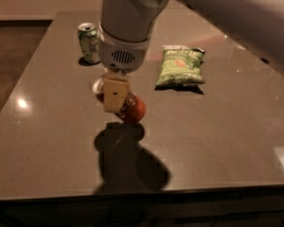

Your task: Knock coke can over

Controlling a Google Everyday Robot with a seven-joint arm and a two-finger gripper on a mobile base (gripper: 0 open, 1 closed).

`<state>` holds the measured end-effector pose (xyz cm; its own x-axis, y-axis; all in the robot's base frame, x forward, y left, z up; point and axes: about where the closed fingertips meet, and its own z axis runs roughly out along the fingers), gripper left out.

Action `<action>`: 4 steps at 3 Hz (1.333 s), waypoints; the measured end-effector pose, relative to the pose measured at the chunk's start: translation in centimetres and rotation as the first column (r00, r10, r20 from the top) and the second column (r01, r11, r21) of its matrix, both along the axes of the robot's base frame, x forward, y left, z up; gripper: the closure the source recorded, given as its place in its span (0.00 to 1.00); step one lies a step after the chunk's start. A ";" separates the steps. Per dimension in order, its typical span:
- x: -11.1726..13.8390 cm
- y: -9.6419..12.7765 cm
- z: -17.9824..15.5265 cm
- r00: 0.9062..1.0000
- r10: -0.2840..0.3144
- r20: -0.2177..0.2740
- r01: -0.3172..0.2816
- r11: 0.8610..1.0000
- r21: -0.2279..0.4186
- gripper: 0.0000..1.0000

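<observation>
The coke can (134, 109) is red-orange and sits left of the table's centre. It is tilted far over, with its silver top (98, 85) pointing left and its base to the lower right. My gripper (115, 97) hangs from the white wrist straight down onto the can. Its tan tip lies across the can's upper half and hides part of it. The can is carried by the gripper.
A green can (88, 42) stands upright at the back left. A green chip bag (181, 66) lies flat to the right of the gripper. The dark glossy table (217, 136) has its front edge near the bottom and its left edge beside the green can.
</observation>
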<state>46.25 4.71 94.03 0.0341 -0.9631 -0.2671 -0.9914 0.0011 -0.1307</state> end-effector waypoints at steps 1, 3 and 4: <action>2.6 -2.6 -1.7 1.000 -0.010 0.017 0.013 0.980 -0.199 0.87; 8.0 -5.8 -4.5 0.999 -0.029 0.046 0.045 0.911 -0.410 0.40; 9.2 -6.9 -6.6 0.999 -0.050 0.012 0.050 0.894 -0.446 0.17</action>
